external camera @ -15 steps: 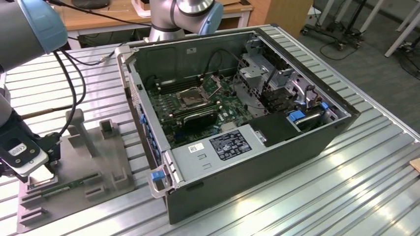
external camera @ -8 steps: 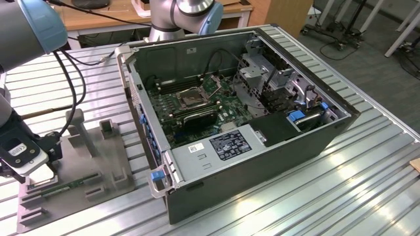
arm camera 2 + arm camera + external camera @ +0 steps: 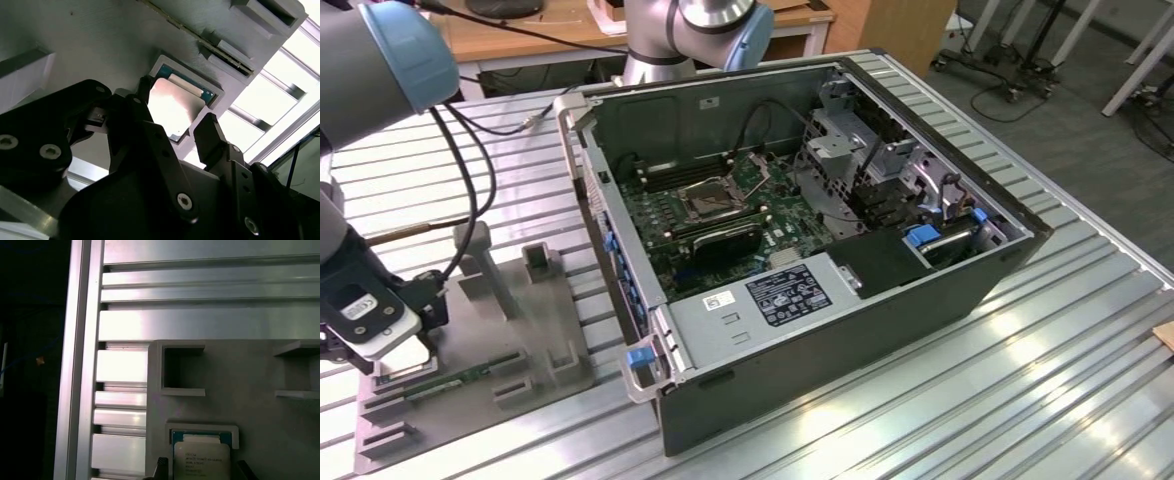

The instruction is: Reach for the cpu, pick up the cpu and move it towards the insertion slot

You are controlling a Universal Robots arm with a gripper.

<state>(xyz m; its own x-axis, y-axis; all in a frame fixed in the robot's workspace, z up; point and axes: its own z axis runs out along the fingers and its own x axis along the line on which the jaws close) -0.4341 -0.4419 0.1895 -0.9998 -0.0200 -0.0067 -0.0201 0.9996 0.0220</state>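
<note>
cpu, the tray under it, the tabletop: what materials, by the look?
cpu: pale metal lid with a satin finish that glares in the second wrist view; a greenish board edge shows around it.
tray: flat matte grey with moulded pockets, probably plastic, possibly printed.
table: ribbed silvery slats with bright reflections, likely aluminium extrusion.

Cpu (image 3: pixel 201 457) in tray (image 3: pixel 558 345) recess; tray at exterior view's left of case (image 3: pixel 881 320); insertion slot (image 3: pixel 711 199) inside case.

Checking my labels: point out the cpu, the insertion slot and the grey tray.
the cpu (image 3: pixel 175 107): second wrist view, middle of its silvery face.
the insertion slot (image 3: pixel 715 201): exterior view, its dark centre.
the grey tray (image 3: pixel 542 316): exterior view, bare flat part.
</note>
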